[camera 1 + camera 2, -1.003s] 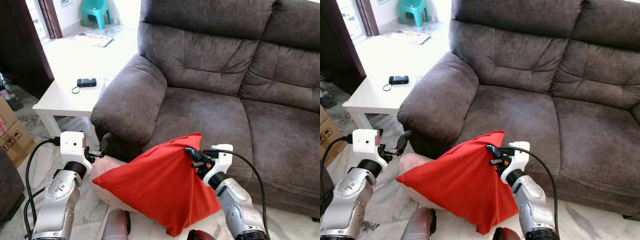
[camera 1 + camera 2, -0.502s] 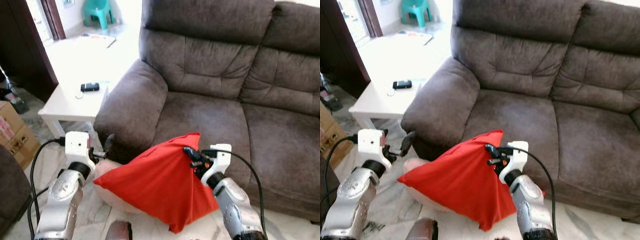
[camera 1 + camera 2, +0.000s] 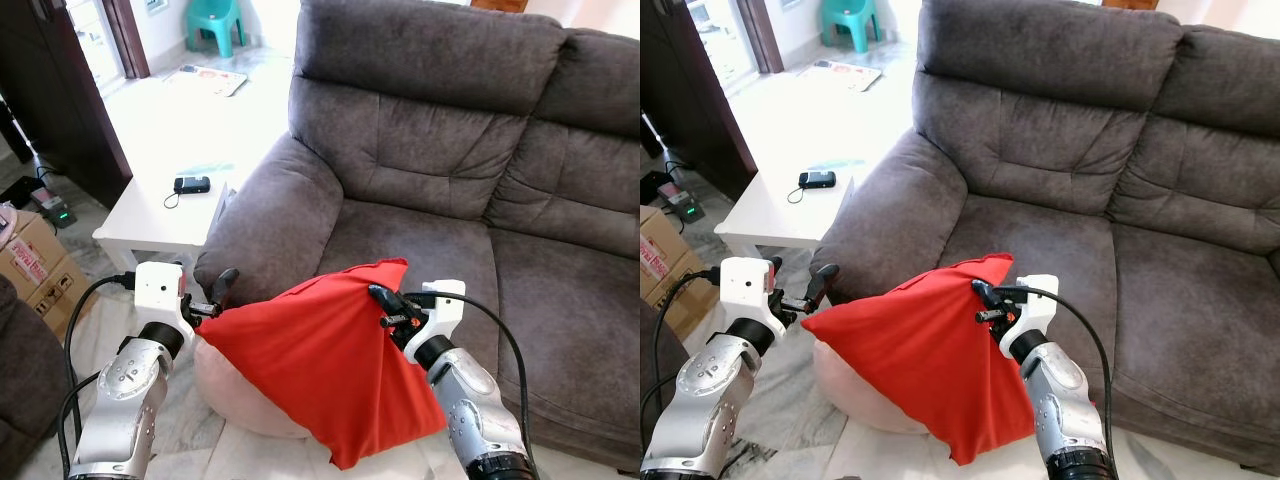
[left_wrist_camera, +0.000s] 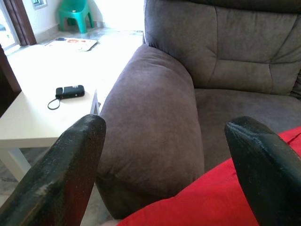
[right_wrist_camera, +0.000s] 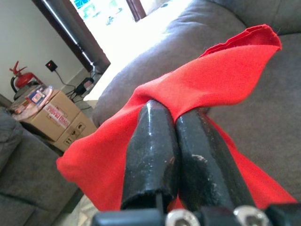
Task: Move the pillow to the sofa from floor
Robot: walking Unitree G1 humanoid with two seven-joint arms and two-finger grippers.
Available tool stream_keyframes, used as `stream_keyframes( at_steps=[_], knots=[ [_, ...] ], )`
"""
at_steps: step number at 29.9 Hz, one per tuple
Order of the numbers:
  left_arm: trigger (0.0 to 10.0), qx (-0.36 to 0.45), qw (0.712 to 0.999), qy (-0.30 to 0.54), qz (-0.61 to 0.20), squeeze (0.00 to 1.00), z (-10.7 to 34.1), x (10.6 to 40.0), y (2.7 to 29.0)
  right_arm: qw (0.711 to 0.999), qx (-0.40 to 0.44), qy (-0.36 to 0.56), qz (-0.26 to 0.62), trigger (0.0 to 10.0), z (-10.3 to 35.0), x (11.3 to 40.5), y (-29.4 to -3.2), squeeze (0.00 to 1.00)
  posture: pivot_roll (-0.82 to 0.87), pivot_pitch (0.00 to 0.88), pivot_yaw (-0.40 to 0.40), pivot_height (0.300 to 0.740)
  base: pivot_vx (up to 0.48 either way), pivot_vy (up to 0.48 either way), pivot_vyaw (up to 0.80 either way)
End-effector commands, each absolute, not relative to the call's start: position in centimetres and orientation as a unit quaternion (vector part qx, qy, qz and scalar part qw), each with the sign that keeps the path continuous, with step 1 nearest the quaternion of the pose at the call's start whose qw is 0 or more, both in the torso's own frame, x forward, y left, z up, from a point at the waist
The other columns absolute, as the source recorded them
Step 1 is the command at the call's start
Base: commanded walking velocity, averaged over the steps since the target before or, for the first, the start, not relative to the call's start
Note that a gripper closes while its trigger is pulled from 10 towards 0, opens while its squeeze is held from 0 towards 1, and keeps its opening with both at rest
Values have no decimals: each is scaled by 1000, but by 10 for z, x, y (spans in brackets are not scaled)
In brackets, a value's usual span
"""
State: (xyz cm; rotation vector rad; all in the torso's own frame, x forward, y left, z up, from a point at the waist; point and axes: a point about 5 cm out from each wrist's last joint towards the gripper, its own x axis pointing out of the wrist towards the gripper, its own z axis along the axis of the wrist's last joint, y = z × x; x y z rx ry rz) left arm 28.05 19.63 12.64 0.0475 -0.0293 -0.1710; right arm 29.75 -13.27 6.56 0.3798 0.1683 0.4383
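Right end effector [image 3: 383, 300] clenched the red fabric pillow [image 3: 320, 370], left end effector [image 3: 222, 290] released; lifting clear above the grey suede sofa [image 3: 430, 240] seat was advisable.

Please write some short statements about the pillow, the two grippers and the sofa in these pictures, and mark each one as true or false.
1. The right gripper is shut on the red cloth of the pillow. True.
2. The pillow lies fully on the seat of the sofa. False: it hangs in front of the sofa, held up near the armrest.
3. The left gripper is clamped shut. False: its fingers stand wide apart beside the pillow's edge.
4. A small dark device lies on the white table. True.
5. The sofa is blue. False: it is dark grey-brown.
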Motion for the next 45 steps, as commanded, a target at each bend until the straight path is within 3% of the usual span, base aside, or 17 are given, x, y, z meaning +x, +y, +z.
stream_keyframes(
  at_steps=[1, 8, 15, 25, 32, 37, 45],
  knots=[
    [10000, 32, 994, -16, -101, 0, 132, 280, 194, 958, 181, 7, 220, 10000, 95, 311, -137, 0, 213, 0, -80, 740, 0, 0, 0],
    [10000, 29, 988, 16, -149, 0, 127, 276, 191, 958, 165, 17, 236, 10000, 95, 312, -136, 0, 217, 0, -81, 740, 0, 0, 0],
    [10000, 58, 953, 114, -273, 0, 117, 255, 202, 909, 129, 23, 396, 10000, 105, 303, -129, 0, 219, 0, -74, 740, 0, 0, 0],
    [10000, 83, 919, 182, -341, 0, 120, 234, 220, 878, 111, 39, 464, 10000, 107, 298, -132, 0, 228, 0, -74, 740, 0, 0, 0],
    [10000, 94, 863, 264, -420, 0, 126, 204, 235, 848, 104, 57, 517, 10000, 104, 288, -127, 0, 238, 0, -76, 740, 0, 0, 0],
    [10000, 105, 855, 296, -413, 0, 123, 196, 250, 830, 106, 67, 544, 10000, 103, 283, -125, 0, 241, 0, -76, 740, 0, 0, 0],
    [10000, 133, 834, 331, -420, 0, 114, 184, 250, 814, 104, 74, 566, 10000, 104, 279, -123, 0, 240, 0, -78, 740, 0, 0, 0]
  ],
)
